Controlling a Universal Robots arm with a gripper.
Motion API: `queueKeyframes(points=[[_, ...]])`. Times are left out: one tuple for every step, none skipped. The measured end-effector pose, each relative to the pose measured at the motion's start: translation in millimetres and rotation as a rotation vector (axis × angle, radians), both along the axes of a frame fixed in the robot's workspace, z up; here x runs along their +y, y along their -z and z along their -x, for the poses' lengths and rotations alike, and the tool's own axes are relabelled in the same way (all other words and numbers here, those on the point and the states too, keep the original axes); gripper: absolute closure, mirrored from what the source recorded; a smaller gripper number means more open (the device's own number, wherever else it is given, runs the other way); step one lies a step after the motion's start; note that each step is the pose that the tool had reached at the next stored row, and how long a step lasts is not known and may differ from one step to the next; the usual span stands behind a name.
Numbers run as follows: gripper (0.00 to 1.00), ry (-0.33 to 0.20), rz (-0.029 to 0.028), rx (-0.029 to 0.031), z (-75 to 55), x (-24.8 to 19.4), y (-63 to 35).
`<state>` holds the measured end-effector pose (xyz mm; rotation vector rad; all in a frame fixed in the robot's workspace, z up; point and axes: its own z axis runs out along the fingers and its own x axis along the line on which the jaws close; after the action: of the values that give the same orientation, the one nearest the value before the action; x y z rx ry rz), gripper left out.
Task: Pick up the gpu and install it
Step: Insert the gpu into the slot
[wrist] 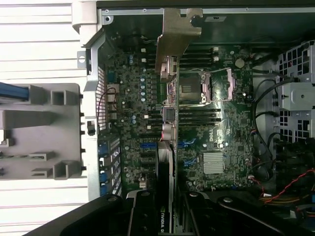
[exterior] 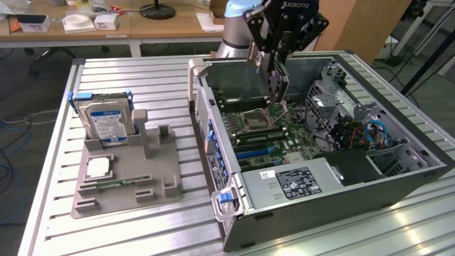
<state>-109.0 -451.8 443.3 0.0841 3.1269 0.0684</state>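
Observation:
My gripper (exterior: 274, 60) hangs over the open computer case (exterior: 419, 160) and is shut on the gpu (exterior: 277, 88). The card is held on edge, a thin dark board pointing down toward the motherboard (exterior: 284, 130). In the wrist view the gpu (wrist: 166, 147) appears edge-on between my two black fingers (wrist: 142, 214), with its silver bracket (wrist: 176, 34) at the far end near the case's rear wall. The card floats above the motherboard (wrist: 216, 132), crossing beside the CPU socket (wrist: 202, 86), apart from the blue expansion slots (wrist: 147, 147).
A grey holder (exterior: 135, 181) at the exterior view's left carries a silver hard drive with a blue label (exterior: 105, 122), a square chip (exterior: 98, 168) and a narrow memory stick (exterior: 114, 184). Inside the case stand the power supply (exterior: 295, 181), a drive cage (exterior: 323, 96) and cables (exterior: 370, 133).

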Motion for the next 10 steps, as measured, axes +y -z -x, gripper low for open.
queueKeyframes(points=[[0.74, 0.000, -0.0001, 0.0000, -0.7, 0.0, 0.1], [0.74, 0.000, 0.0000, 0.0000, -1.4, 0.0, 0.1], [0.74, -0.001, 0.0001, 0.0000, -2.0, 0.0, 0.1], [0.74, -0.001, 0.0001, 0.0000, -2.6, 0.0, 0.2], [0.74, -0.001, 0.0000, 0.0000, -3.2, 0.0, 0.2], [0.74, -0.001, 0.0000, 0.0000, -3.9, 0.0, 0.3], [0.74, -0.002, 0.0000, 0.0000, -4.5, 0.0, 0.3], [0.74, -0.002, 0.0000, 0.0000, -5.1, 0.0, 0.4], [0.74, -0.002, 0.0001, 0.0000, -5.8, 0.0, 0.4], [0.74, -0.002, 0.0001, 0.0000, -6.5, 0.0, 0.4]])
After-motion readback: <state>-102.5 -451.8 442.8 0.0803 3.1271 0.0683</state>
